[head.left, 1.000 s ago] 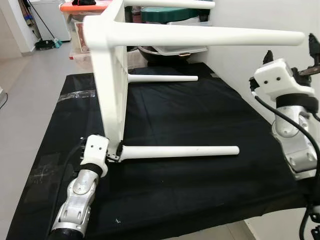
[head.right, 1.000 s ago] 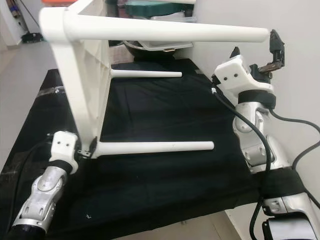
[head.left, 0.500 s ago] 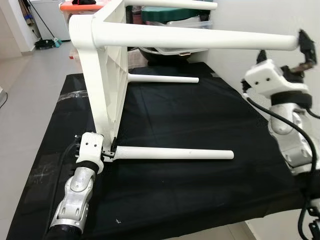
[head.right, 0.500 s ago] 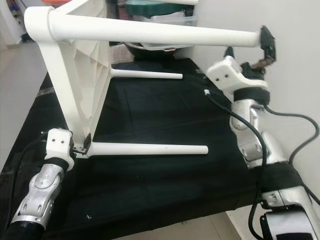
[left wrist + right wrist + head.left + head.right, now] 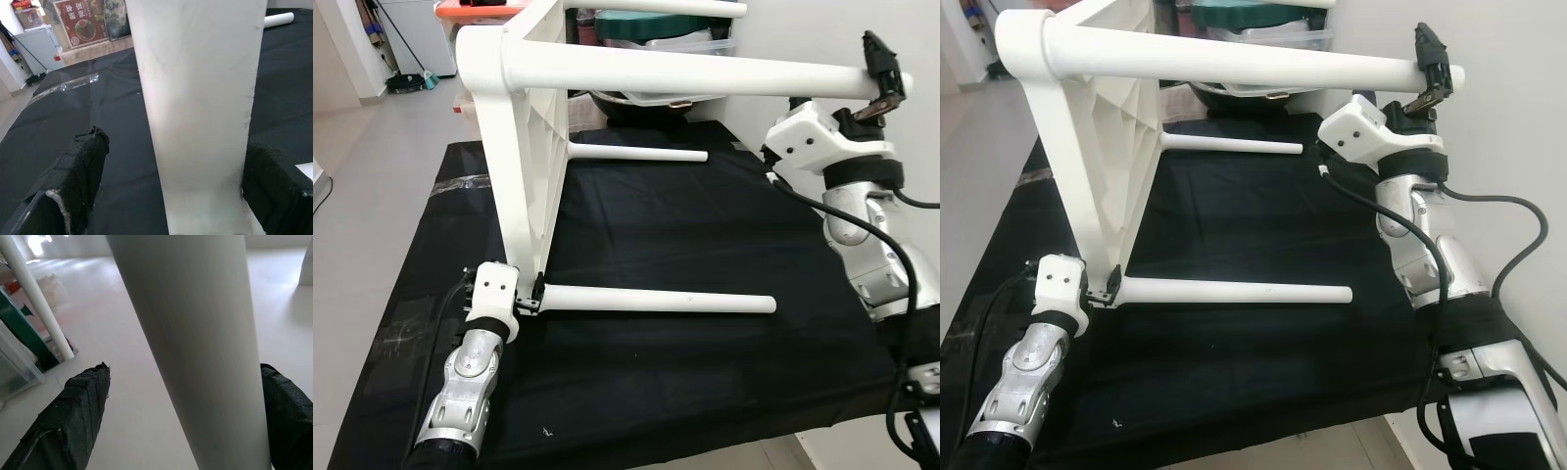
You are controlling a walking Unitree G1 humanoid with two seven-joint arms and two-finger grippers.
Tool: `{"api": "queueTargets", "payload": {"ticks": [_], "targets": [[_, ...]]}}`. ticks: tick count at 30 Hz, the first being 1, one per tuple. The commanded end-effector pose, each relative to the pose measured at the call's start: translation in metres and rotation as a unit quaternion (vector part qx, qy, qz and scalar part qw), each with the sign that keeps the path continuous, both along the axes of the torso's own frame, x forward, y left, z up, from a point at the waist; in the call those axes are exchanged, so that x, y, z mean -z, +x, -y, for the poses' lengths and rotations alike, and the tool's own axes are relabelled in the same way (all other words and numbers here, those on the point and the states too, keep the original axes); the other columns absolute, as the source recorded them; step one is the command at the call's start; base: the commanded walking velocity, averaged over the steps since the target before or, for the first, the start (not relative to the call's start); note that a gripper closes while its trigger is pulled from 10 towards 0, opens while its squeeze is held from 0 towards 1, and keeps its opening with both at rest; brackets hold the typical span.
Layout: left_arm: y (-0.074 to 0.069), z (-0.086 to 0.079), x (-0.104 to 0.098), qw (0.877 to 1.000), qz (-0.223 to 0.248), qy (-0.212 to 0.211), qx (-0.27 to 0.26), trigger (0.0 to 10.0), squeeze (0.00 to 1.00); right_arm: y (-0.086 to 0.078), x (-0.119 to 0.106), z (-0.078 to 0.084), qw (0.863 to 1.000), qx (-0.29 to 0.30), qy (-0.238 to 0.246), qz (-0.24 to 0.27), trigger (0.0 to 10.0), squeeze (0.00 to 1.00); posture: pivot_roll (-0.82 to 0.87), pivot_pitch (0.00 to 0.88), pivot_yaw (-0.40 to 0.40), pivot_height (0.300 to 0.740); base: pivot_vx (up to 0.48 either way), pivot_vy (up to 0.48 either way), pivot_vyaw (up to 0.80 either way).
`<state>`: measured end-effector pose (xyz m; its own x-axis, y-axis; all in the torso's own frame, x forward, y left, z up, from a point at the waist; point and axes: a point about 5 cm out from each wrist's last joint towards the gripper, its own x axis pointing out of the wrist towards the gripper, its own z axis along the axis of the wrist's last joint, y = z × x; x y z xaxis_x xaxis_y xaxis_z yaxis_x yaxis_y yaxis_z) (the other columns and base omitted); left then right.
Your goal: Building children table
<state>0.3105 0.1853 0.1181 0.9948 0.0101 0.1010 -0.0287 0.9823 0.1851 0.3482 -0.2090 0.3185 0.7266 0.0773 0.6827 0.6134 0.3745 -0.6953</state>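
Observation:
A white children's table (image 5: 529,176) lies on its side on a black-covered surface (image 5: 656,235), legs pointing to my right. My left gripper (image 5: 536,296) is open around the tabletop's bottom corner, where the lower leg (image 5: 656,301) joins; the left wrist view has that white edge (image 5: 195,122) between the black fingers (image 5: 78,171). My right gripper (image 5: 879,83) stands open around the tip of the raised near leg (image 5: 705,73). In the right wrist view the leg (image 5: 195,357) touches one finger (image 5: 288,411), with a gap to the other.
Another white leg (image 5: 636,154) reaches across the far part of the cloth. Plastic bins and a green lid (image 5: 646,29) are stacked behind the table. A white wall (image 5: 803,29) runs close on the right. Bare floor (image 5: 372,176) lies to the left.
My right gripper moved left from beyond the raised leg's tip and now straddles it. The table tipped and shifted slightly left, the left gripper moving with its corner.

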Motion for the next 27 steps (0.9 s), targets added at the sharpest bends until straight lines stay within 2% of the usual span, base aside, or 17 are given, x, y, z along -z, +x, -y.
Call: {"api": "queueTargets", "payload": {"ticks": [1,2,3,4,5,6,10,22,25,27], "targets": [[0.001,0.002,0.002,1.0,-0.001,0.0,0.001,10.0,0.0,0.002,0.0,-0.007,1.0,-0.014,-0.009,-0.006,10.0,0.0,0.0,0.0,-0.034,0.74,0.0,0.0,0.0],[0.002,0.002,0.003,1.0,-0.002,0.0,0.001,10.0,0.0,0.002,-0.001,-0.009,1.0,-0.021,-0.009,-0.005,6.3,0.0,-0.01,0.0,-0.034,0.74,0.0,0.0,0.0],[0.002,0.002,0.003,1.0,-0.002,0.0,0.001,10.0,0.0,0.002,-0.001,-0.009,1.0,-0.021,-0.009,-0.005,6.3,0.0,-0.01,0.0,-0.034,0.74,0.0,0.0,0.0],[0.002,0.002,0.003,1.0,-0.003,0.0,0.001,10.0,0.0,0.002,-0.002,-0.012,1.0,-0.029,-0.01,-0.004,2.5,0.0,-0.01,0.0,-0.034,0.74,0.0,0.0,0.0],[0.002,0.002,0.003,1.0,-0.003,0.0,0.001,10.0,0.0,0.002,-0.002,-0.012,1.0,-0.029,-0.01,-0.004,2.5,0.0,-0.01,0.0,-0.034,0.74,0.0,0.0,0.0],[0.003,0.002,0.004,1.0,-0.004,0.002,0.002,10.0,0.0,0.002,-0.003,-0.015,0.999,-0.037,-0.01,-0.003,0.0,0.0,0.0,0.0,-0.036,0.74,0.0,0.0,0.0],[0.004,0.0,0.004,1.0,-0.006,0.003,0.0,10.0,0.0,0.001,-0.003,-0.02,0.999,-0.049,-0.009,-0.003,0.0,0.0,0.0,0.0,-0.039,0.74,0.0,0.0,0.0],[0.006,-0.006,0.01,1.0,-0.014,0.0,-0.01,10.0,0.0,0.001,-0.011,-0.017,0.999,-0.054,-0.008,0.002,0.0,0.0,-0.02,0.0,-0.041,0.74,0.0,0.0,0.0],[0.008,-0.011,0.014,0.999,-0.024,-0.01,-0.022,10.0,0.0,0.002,-0.016,-0.013,0.998,-0.054,0.01,0.001,0.0,0.0,-0.03,0.0,-0.033,0.74,0.0,0.0,0.0],[0.009,-0.018,0.016,0.999,-0.028,-0.012,-0.034,10.0,0.0,0.003,-0.019,-0.007,0.997,-0.057,0.045,-0.008,0.0,0.0,-0.03,0.0,-0.034,0.74,0.0,0.0,0.0]]}}
